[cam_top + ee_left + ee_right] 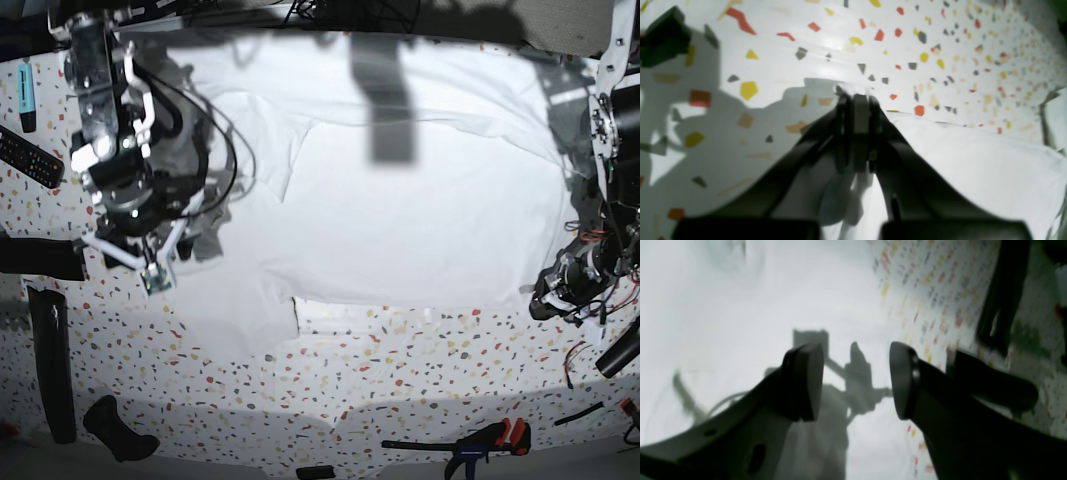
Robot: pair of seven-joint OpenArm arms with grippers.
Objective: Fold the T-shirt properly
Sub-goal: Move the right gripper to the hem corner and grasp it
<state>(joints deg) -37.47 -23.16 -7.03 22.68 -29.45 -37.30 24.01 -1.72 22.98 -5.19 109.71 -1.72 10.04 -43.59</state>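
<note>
The white T-shirt [420, 200] lies spread across the speckled table [400, 370], with one sleeve hanging toward the front left. My left gripper [545, 298] is at the shirt's right edge. In the left wrist view its jaws [858, 98] are pressed together, a sliver of white cloth shows at their tips, and the T-shirt [973, 160] spreads out to the right below them. My right gripper [152, 270] hovers over the left sleeve. In the right wrist view it [857, 380] is open with nothing between its pads, above the white T-shirt [723, 306].
A remote control [25, 155] and a blue marker [26, 95] lie at the far left. Black tools [50, 380] [120, 430] sit at the front left. A red-handled clamp [470, 440] lies at the front right, and cables hang by the left arm.
</note>
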